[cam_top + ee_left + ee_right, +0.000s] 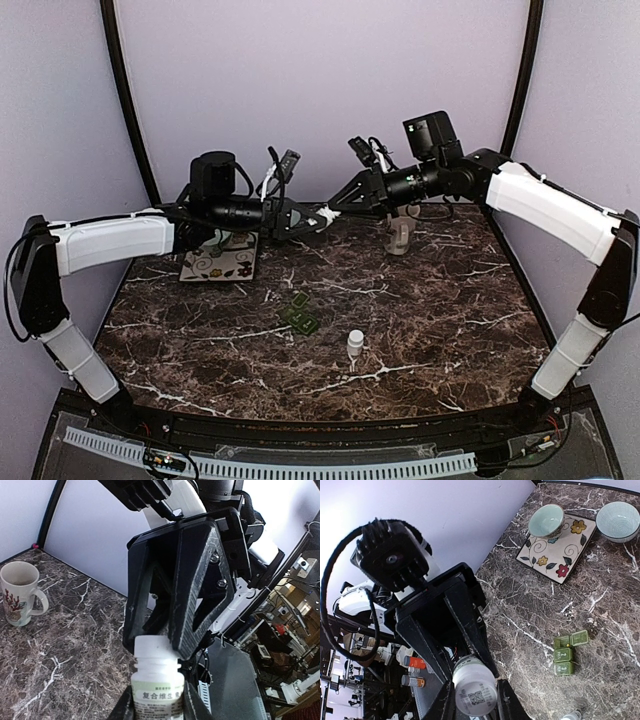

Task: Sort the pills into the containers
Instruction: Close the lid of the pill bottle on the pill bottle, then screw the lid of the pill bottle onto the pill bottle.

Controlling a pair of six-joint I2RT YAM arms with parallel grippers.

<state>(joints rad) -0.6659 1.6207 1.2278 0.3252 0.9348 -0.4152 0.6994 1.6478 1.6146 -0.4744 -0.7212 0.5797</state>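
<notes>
A white pill bottle [322, 214] is held in the air between both grippers, above the back of the table. My left gripper [157, 702] is shut on its labelled body [157, 690]. My right gripper [474, 700] is shut on its white cap [474, 692], which also shows in the left wrist view [155, 650]. The dark green pill box [303, 312] lies on the marble in front of them. In the right wrist view the box [564, 654] has one lid open with a small yellow pill inside. Its other lids are shut.
A second small white bottle [354, 345] stands near the box. A cream mug [400, 235] stands at the back right. Two pale teal bowls [546, 521] [618, 521] sit at the back left, one on a flowered tile [560, 560].
</notes>
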